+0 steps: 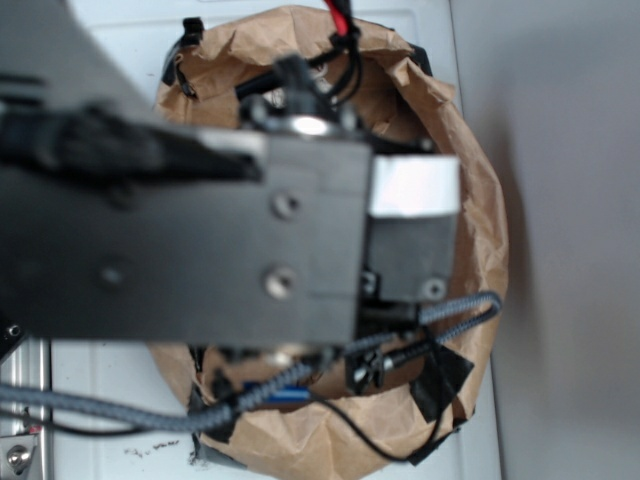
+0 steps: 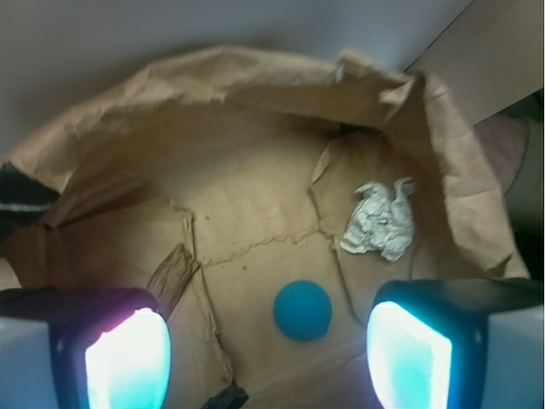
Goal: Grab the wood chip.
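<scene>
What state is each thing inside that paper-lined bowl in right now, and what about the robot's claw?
gripper: open, holding nothing, hanging above the ball.
wood chip: lying flat, untouched, beside the left finger.
blue ball: resting loose on the paper, between the fingers.
paper wad: crumpled, lying at the right.
brown paper lining: creased and torn.

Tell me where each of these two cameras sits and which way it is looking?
Exterior view: sits above the robot, looking straight down; the blurred black arm fills most of it, hiding the inside of the crumpled brown paper-lined basin.
Wrist view: rides on the arm, looking down into the basin between the two glowing fingers of the open gripper; it shows the flat brown wood chip, a round blue ball and a crumpled off-white paper wad.
Shared: both show the brown paper lining.
</scene>
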### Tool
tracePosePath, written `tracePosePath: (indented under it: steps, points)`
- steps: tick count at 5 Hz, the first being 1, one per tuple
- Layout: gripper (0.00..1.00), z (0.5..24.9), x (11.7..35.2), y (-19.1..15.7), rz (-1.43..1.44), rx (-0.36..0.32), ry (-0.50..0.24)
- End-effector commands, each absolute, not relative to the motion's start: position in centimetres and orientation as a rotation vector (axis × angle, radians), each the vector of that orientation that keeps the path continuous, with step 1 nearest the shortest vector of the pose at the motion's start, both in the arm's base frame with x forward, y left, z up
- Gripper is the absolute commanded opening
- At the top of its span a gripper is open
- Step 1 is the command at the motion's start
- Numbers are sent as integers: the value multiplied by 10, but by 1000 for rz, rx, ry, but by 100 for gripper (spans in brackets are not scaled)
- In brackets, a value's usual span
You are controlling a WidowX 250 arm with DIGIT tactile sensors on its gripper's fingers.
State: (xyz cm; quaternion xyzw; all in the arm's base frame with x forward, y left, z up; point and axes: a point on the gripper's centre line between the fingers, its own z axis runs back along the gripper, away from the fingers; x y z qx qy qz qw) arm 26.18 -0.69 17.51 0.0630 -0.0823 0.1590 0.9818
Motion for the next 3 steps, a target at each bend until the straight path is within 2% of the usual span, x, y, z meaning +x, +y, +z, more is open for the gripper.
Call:
tracePosePath:
  steps: [1,2,3]
  points:
    - [100,162,251,-7,396,61,-230]
    - [100,122,257,-6,383,65,-187]
    - [100,95,247,-14,386,47,-209]
